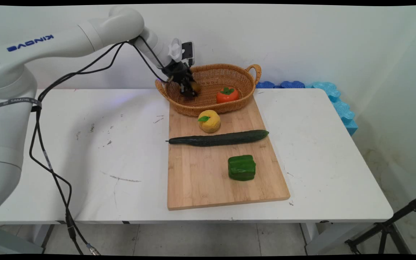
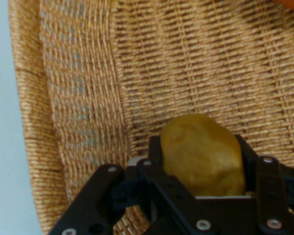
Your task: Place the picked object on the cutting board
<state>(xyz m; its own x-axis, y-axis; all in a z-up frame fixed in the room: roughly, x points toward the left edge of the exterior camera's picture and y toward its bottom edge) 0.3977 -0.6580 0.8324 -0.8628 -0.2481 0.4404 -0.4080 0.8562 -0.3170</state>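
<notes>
One lumpy yellow-brown potato (image 2: 203, 154), clamped between the fingers of the black two-finger gripper (image 1: 189, 90), hangs inside the oval woven wicker basket (image 1: 251, 83), near an orange persimmon (image 1: 227, 95).

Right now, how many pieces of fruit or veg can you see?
5. A potato in the gripper inside the basket; an orange persimmon also in the basket; a yellow fruit, cucumber and green pepper on the cutting board. The arm may hide more.

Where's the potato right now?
The potato sits clamped in the gripper, inside the left end of the wicker basket, left of the persimmon.
</notes>
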